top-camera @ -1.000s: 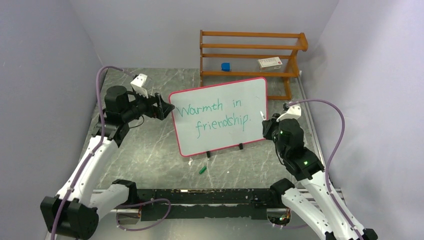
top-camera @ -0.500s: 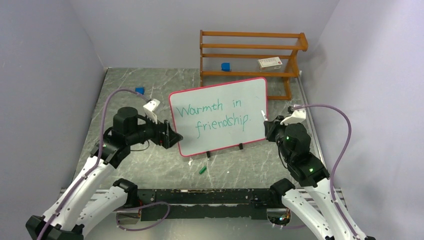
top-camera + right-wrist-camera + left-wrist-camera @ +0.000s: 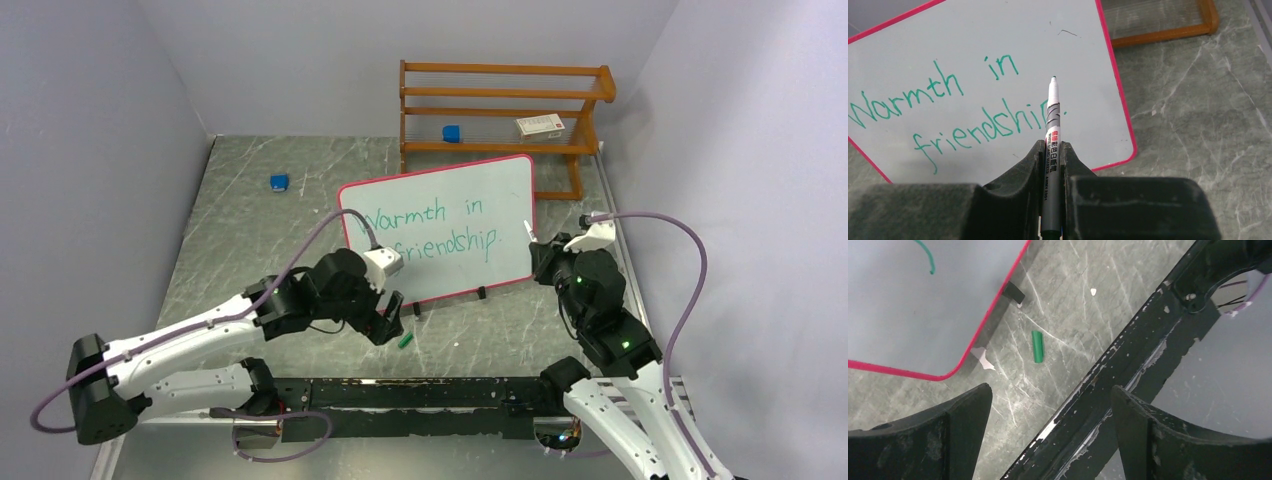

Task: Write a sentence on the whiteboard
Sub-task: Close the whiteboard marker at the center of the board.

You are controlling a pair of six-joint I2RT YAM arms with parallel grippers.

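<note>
Left hand [image 3: 1048, 400] hung released and empty before the large white, pink-framed whiteboard [image 3: 440, 280], which stood on the grey marbled desk [image 3: 250, 230]. Right hand [image 3: 1050, 150] clenched a slim white marker pen [image 3: 1052, 125] at that board's right edge. Reaching for the small green cap [image 3: 1037, 346] by its feet could knock it over.

Your top view looks down from above and behind the arms over the whole table [image 3: 250, 230]. Each wrist view looks close past its own jaws: left ahead at the whiteboard [image 3: 923, 305] corner, right at its written face. All three share that whiteboard.
</note>
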